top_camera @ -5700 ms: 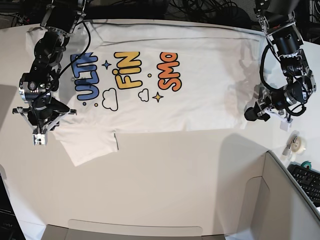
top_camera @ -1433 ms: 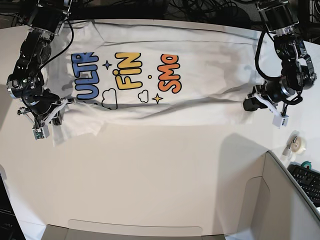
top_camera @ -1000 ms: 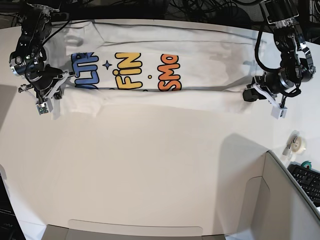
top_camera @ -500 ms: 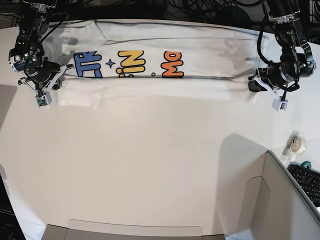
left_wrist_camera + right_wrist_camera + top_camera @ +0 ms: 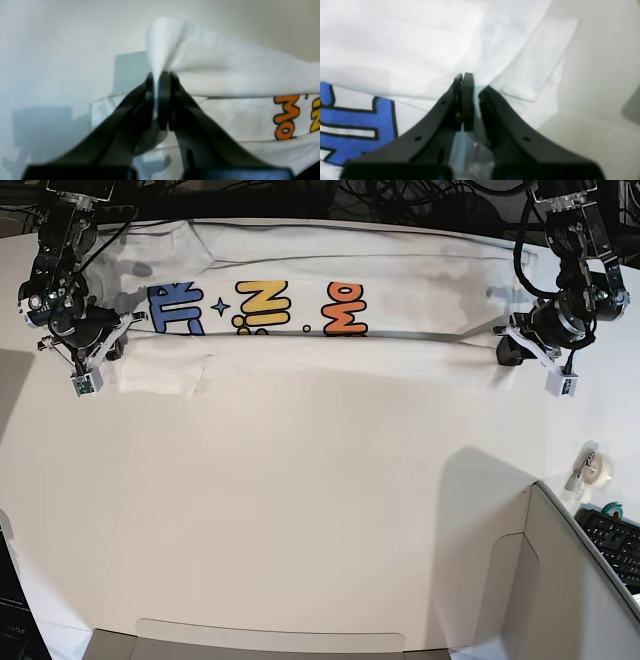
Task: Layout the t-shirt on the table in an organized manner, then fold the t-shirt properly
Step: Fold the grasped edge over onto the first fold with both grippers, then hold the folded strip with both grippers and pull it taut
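the left gripper (image 5: 158,95) and right gripper (image 5: 465,100) are each pinching the t-shirt (image 5: 330,310), which is lying along the far edge of the table (image 5: 300,510). judging by the layers, the first lengthwise fold is nearing completion; further folds are remaining.

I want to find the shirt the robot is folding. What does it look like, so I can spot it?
Look at the far side of the big white table. Stretched between the left pincer and the right pincer lies the t-shirt, white with its near edge folded over. Only it carries blue, yellow and orange letters; the grey bin is plain.
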{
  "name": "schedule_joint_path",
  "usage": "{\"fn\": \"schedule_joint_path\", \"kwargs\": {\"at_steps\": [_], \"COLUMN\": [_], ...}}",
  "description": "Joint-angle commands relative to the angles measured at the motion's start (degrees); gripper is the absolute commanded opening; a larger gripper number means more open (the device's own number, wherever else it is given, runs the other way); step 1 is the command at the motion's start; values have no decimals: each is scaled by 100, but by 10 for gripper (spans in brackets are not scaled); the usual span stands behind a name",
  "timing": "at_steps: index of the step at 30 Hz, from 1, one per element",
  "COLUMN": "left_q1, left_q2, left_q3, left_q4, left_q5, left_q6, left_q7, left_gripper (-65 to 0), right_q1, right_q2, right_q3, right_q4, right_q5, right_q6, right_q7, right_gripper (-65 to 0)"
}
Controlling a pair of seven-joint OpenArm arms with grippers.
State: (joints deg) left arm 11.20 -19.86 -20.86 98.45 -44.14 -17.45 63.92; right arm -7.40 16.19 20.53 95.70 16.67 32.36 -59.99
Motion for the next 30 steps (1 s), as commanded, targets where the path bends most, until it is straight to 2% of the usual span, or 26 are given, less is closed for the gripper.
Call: {"fn": "schedule_joint_path", "kwargs": {"at_steps": [1,17,30], "left_q1": [18,27,300], "left_q2": [-85,-120,-129], "left_q3": [-19,-10,-46], "left_q4": [181,216,242], "left_q5": [-39,-30,-30], "left_q6": [0,-9,-9], "left_q7": [-181,-199,-190], "left_gripper": [-650,-645,-523], "right_q1": [76,85,85], "right_q2": [100,83,83], "right_q3": [26,17,34], "right_q4": [26,17,17], "right_q5": [-36,-36,-36], "right_q6": [-14,-14,-23], "right_q7": [25,25,25], "right_gripper": [-650,-650,-650]}}
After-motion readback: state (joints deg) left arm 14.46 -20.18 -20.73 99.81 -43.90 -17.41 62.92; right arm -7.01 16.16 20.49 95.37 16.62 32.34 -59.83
